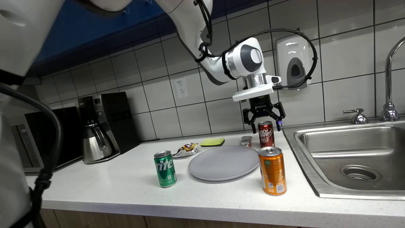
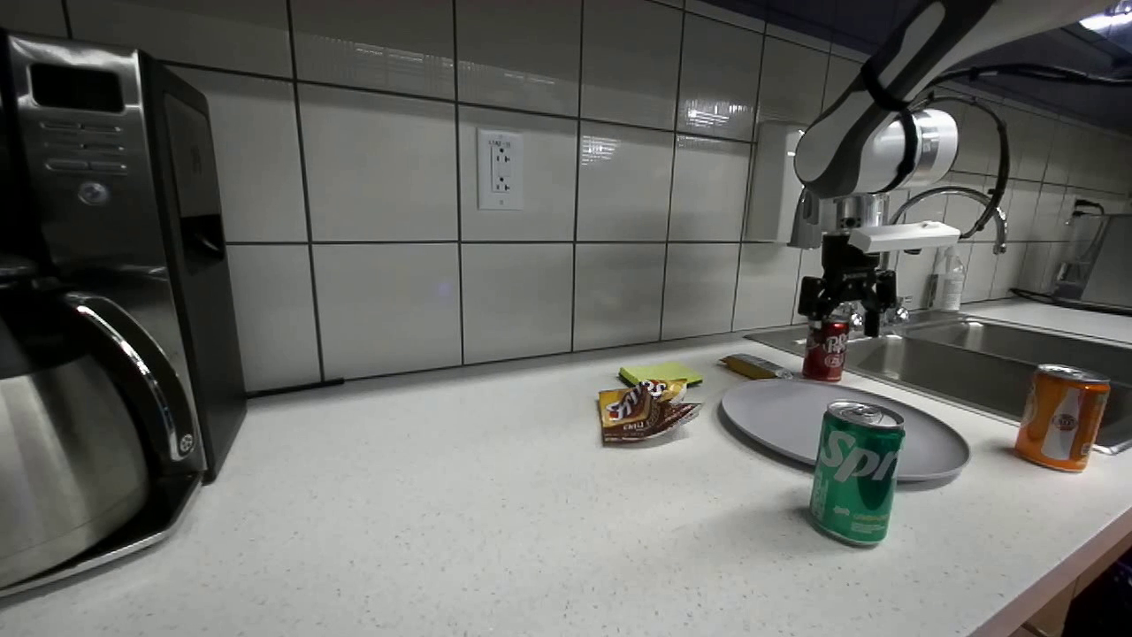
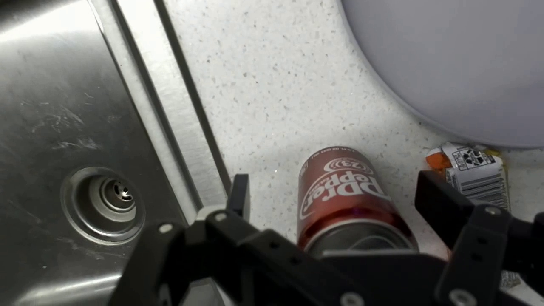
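Tool point(image 3: 335, 195) hangs jaws wide, empty, over Dr Pepper point(image 3: 342, 191); plate point(image 3: 467, 63) near it. Looks like grasp alignment; next move calls for centring, lowering, then closing.

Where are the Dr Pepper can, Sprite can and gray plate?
Dr Pepper can point(image 3: 348, 196): wrist view, on its lettered red side.
Sprite can point(image 2: 855, 479): an exterior view, on its green side.
Gray plate point(image 1: 224, 163): an exterior view, on its bare upper face.

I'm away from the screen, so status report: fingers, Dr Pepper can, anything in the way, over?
Fingers open, holding nothing. Dr Pepper can upright on counter, ungripped. Packet lies close beside it, may crowd one side.
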`<state>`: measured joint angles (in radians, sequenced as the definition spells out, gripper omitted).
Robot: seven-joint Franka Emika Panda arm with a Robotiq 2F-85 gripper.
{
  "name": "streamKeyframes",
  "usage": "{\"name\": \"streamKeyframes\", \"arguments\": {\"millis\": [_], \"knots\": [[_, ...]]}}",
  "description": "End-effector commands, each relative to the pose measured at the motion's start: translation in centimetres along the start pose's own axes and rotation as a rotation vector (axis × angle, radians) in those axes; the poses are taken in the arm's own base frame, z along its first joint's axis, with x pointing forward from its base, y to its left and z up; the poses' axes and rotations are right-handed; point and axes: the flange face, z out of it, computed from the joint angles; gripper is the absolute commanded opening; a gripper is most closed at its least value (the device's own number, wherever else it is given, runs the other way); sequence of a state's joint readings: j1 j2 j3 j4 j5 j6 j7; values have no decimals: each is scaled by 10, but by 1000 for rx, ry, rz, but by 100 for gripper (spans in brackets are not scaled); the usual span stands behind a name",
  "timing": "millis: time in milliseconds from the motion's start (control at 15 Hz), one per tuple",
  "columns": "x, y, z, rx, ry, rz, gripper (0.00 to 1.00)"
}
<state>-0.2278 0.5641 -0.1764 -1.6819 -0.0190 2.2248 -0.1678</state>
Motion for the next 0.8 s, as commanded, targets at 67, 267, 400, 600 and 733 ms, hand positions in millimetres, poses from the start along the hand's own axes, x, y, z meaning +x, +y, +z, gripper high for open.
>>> {"name": "streamKeyframes", "arguments": {"millis": [67, 267, 400, 600, 733], "knots": [[15, 0, -2, 13, -8, 7, 100], [20, -3, -1, 13, -5, 1, 100], [24, -5, 0, 12, -5, -3, 100], [28, -5, 1, 13, -2, -6, 75], [29, -4, -1, 11, 1, -5, 66]]}}
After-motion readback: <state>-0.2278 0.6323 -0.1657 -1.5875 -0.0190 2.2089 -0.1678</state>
